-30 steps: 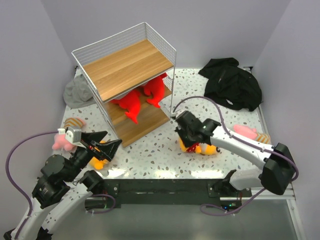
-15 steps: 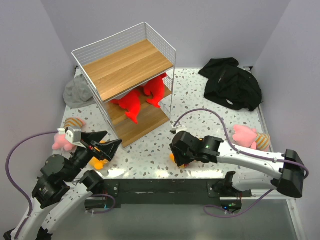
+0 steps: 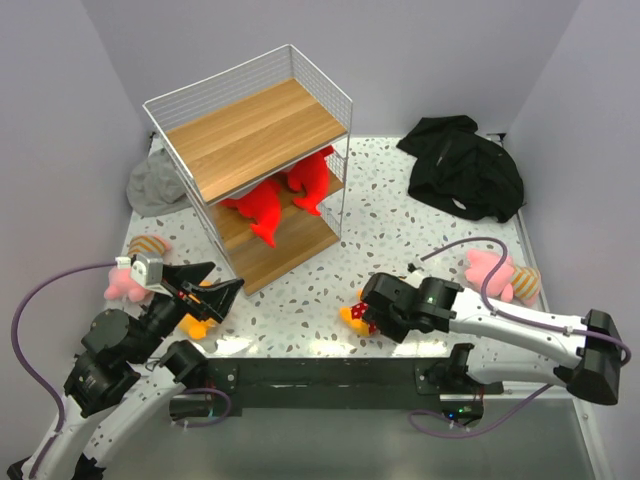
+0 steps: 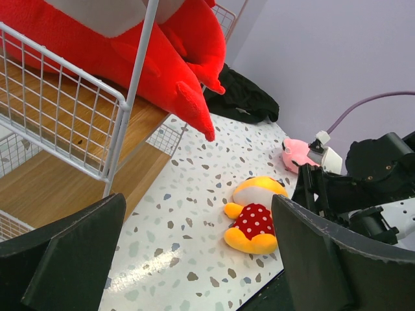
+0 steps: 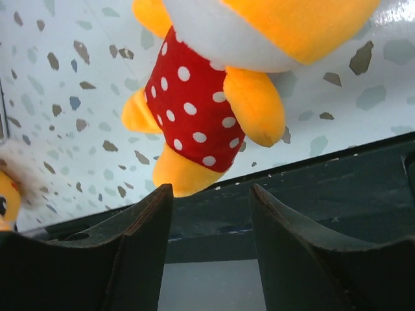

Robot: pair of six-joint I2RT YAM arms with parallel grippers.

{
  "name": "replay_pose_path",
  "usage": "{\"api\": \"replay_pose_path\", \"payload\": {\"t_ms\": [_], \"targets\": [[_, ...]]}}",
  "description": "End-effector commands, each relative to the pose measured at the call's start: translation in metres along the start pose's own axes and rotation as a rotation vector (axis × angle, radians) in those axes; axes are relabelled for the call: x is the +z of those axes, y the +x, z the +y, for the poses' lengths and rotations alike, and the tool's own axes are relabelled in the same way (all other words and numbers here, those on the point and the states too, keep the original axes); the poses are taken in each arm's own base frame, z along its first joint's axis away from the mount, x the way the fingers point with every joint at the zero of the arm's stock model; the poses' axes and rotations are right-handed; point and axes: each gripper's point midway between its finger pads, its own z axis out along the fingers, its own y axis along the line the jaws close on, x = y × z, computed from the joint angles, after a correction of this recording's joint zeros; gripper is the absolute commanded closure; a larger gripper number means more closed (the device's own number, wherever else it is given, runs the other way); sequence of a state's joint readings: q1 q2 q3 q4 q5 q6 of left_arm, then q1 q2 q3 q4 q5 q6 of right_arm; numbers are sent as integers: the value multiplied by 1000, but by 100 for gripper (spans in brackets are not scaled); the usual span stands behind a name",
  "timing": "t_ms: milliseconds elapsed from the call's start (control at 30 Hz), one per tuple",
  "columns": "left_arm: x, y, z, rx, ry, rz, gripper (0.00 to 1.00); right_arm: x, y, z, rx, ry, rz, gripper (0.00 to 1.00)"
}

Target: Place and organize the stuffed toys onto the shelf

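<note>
A soft yellow plush doll in a red white-dotted outfit (image 5: 194,110) lies at the near edge of the speckled table (image 3: 400,240), just beyond the right fingers (image 5: 130,259), spread and empty. The left fingers (image 4: 65,259) also gape, empty. Likely light and squashy; best pinched across its red middle.

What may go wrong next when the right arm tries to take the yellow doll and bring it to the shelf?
1. The yellow doll lies close to the near edge of the table, and the right gripper is open with nothing between its fingers; a poor approach might push the doll off.
2. The red sharks stick out past the edge of the shelf; an arriving arm could knock them down.
</note>
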State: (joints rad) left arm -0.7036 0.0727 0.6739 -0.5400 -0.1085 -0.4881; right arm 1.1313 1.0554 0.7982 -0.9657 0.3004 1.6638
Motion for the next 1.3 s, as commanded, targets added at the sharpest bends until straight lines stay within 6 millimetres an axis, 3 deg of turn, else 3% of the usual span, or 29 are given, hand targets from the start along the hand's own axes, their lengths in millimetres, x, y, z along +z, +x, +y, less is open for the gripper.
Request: {"api": "replay_pose_path", "payload": {"t_ms": [0,167,367,467,567,600,633,667,767,933,1067,1100,1167,1200,1267], "targets": [[1,-5,-5,-6,22,-24,0,5,-10,6,177,60,-70,45],[-1,-7,-5,-7,25,-32,0,33,-6,16,166,7,-93,46],[-1,-7,-5,-9,23,-31,0,46,-14,-2,158,64,-158,47],[0,-6,-5,-7,21,-27,0,54,-15,-8,160,62,-173,53],[0,-6,-5,-8,22,-28,0,56,-20,-11,146,47,-201,69],[-1,-7,-5,-9,23,-31,0,57,-21,-12,137,44,-209,89],[-1,-6,-5,-9,23,-30,0,53,-27,-9,131,21,-232,100],[-1,-7,-4,-9,21,-30,0,50,-31,-9,108,14,-251,100],[0,-6,-4,-8,17,-29,0,25,-54,-3,59,-26,-332,100],[2,-4,-4,-7,15,-17,0,-44,-100,29,-43,-206,-496,100],[1,-5,-4,-8,17,-24,0,-117,-135,59,-287,-360,-656,100],[1,-6,-4,-8,16,-26,0,-146,-143,75,-289,-445,-685,100],[1,-6,-4,-8,16,-26,0,-178,-152,89,-422,-509,-750,100],[1,-6,-3,-8,14,-26,0,-203,-159,96,-426,-560,-773,100],[1,-5,-3,-7,13,-21,0,-227,-166,102,-512,-578,-822,100]]}}
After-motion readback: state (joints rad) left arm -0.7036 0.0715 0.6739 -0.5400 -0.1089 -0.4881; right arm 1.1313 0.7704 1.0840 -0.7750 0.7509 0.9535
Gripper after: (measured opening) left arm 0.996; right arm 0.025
